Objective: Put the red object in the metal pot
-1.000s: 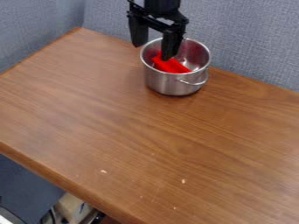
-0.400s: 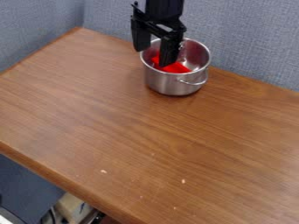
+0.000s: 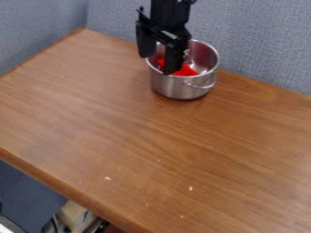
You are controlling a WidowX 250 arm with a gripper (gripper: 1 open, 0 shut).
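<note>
The metal pot (image 3: 188, 81) stands on the far part of the wooden table, shiny, with a thin handle at its right rim. The red object (image 3: 183, 67) lies inside the pot, partly hidden by the fingers. My black gripper (image 3: 163, 53) reaches down into the pot near its left side, jaws open, with nothing between them. It does not touch the red object.
The wooden table (image 3: 122, 136) stretches toward the camera, with its front edge at the lower left. A grey-blue wall (image 3: 255, 36) stands close behind the pot. Some clutter shows below the table's edge at the bottom.
The gripper has lowered slightly, deeper into the pot. The red object stays in the pot.
</note>
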